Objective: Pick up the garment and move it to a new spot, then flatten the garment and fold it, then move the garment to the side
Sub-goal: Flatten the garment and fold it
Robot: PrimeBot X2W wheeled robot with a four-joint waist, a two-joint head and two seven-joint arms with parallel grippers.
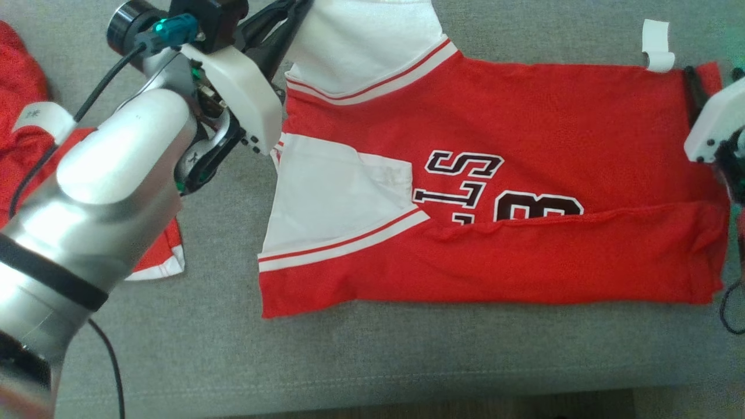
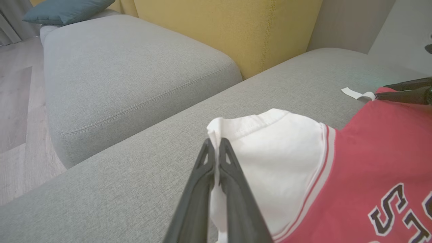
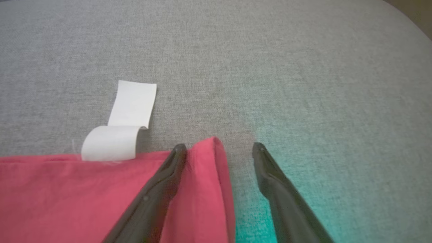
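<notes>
A red garment (image 1: 524,116) with white sleeves and dark lettering lies spread on the grey sofa seat (image 1: 407,349), its near edge folded over. My left gripper (image 1: 294,14) is at the far left of it, shut on the edge of the upper white sleeve (image 2: 270,152); the left wrist view shows the cloth pinched between the closed fingers of that gripper (image 2: 216,145). My right gripper (image 3: 219,148) stands open at the garment's far right corner (image 3: 206,168), one finger on the red cloth and the other on bare cushion. In the head view this gripper (image 1: 713,81) sits at the right edge.
A white label (image 3: 118,135) curls out from the hem beside the right gripper. Another red garment (image 1: 23,116) lies at the left, partly under my left arm. A yellow backrest (image 2: 229,30), a second grey cushion (image 2: 128,67), a teal pillow (image 2: 64,10) and wood floor (image 2: 17,101) lie beyond.
</notes>
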